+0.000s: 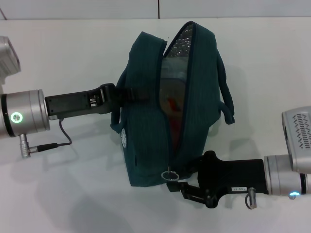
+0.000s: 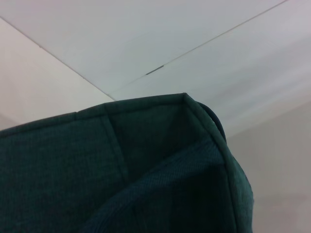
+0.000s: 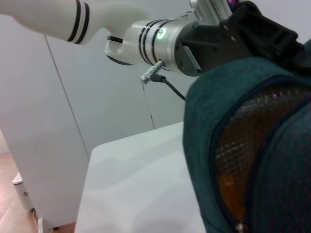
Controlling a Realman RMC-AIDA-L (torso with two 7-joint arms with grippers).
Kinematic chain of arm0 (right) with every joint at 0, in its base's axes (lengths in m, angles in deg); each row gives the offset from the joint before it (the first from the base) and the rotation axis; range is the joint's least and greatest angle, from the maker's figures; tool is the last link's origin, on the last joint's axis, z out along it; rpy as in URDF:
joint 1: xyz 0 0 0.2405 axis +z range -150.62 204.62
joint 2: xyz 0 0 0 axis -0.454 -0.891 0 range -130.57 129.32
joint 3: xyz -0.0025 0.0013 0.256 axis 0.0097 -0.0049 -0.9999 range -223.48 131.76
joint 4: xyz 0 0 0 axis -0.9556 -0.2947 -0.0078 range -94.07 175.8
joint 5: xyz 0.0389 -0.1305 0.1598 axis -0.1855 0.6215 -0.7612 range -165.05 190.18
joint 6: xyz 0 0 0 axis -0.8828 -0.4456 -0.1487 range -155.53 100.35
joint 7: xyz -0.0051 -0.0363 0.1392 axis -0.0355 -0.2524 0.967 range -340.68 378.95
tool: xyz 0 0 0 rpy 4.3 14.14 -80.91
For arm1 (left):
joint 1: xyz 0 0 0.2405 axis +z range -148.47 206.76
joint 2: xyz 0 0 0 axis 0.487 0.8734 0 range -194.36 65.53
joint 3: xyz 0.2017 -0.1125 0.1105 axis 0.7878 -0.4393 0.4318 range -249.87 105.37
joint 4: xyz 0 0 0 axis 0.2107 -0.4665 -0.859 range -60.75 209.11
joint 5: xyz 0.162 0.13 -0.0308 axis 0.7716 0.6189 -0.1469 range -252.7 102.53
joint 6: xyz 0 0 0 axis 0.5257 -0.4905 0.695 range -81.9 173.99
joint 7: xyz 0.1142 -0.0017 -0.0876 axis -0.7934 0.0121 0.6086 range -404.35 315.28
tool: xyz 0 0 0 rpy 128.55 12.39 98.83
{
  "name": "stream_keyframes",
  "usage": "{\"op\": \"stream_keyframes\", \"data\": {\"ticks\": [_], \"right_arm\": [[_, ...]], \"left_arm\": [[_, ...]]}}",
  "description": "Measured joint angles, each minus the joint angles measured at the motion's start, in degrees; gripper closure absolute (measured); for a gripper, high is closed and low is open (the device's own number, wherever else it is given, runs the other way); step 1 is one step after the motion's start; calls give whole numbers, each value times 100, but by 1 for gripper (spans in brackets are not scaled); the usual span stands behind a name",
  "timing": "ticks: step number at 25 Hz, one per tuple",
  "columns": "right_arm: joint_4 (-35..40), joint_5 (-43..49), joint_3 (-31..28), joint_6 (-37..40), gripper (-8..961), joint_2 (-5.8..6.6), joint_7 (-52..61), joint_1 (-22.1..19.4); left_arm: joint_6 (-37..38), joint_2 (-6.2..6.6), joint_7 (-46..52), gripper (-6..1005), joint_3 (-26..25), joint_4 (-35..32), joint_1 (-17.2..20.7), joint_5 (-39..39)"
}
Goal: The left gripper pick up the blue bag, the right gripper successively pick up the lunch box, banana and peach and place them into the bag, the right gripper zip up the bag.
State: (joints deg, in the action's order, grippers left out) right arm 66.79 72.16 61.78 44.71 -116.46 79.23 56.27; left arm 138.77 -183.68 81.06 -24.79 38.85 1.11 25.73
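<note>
While left pincer (image 1: 118,93) clamped on blue bag (image 1: 146,136), right pincer (image 1: 176,186) at zipper ring (image 1: 168,175), grip unclear.

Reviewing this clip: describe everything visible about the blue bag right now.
The blue bag is dark teal woven-looking fabric with silver foil lining, loop handles and a small white logo. It stands on the white table, its zipper mostly open, orange contents showing inside. The left gripper holds its side handle; the right gripper is at the metal ring zipper pull.
</note>
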Motion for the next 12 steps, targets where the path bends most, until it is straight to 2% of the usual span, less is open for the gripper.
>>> {"op": "stream_keyframes", "data": {"ticks": [12], "right_arm": [[46,-66,2,78,927,-8,-317,-90]], "left_arm": [[12,0,0,966,0,0,0,0]]}}
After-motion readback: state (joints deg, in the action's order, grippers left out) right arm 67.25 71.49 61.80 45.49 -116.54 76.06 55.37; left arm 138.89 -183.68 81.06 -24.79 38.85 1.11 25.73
